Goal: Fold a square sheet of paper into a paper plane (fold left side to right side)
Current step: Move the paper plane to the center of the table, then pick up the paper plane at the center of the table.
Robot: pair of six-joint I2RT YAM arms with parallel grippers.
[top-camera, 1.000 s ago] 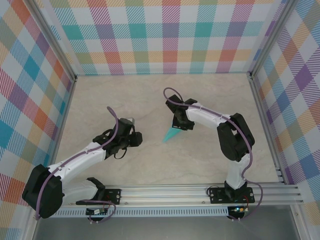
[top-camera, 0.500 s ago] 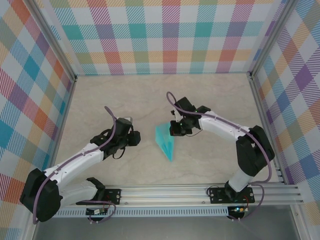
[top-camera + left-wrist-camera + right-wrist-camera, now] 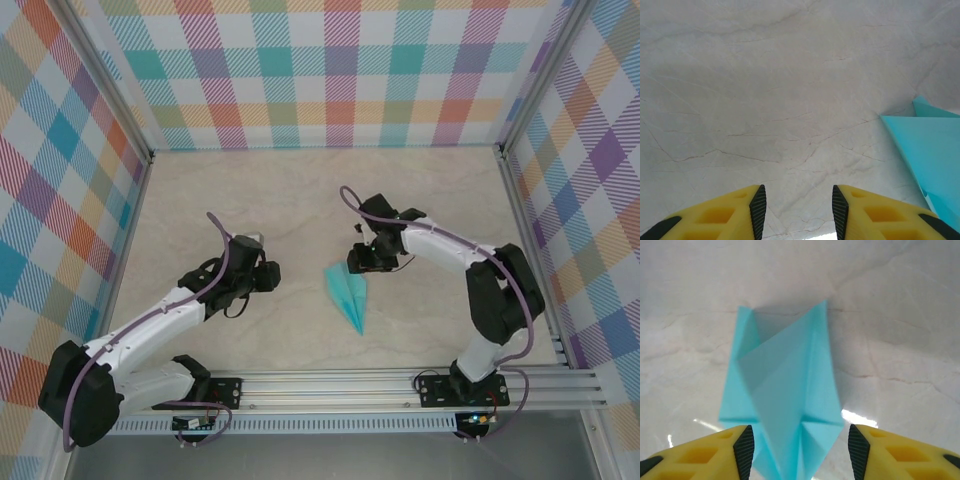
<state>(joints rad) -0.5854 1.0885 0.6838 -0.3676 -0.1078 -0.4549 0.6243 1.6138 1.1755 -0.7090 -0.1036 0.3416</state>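
Observation:
The square sheet of paper is folded into a light turquoise paper plane [image 3: 347,295] that lies flat on the marble table, its tip toward the near right. My right gripper [image 3: 365,258] hovers over its wide far end, open. In the right wrist view the paper plane [image 3: 785,385] lies between and beneath the spread yellow fingers [image 3: 710,455] of my right gripper [image 3: 800,450], untouched by the pads. My left gripper [image 3: 268,275] stands left of the plane, apart from it. In the left wrist view my left gripper [image 3: 799,210] is open over bare table, with the plane's edge [image 3: 932,150] at the right.
Plaid walls [image 3: 320,80] close in the table [image 3: 300,190] on the left, back and right. An aluminium rail [image 3: 400,385] carrying both arm bases runs along the near edge.
My right gripper has opened and let go of the plane, which now lies flat on the table, a little nearer and to the right. The left gripper has opened slightly.

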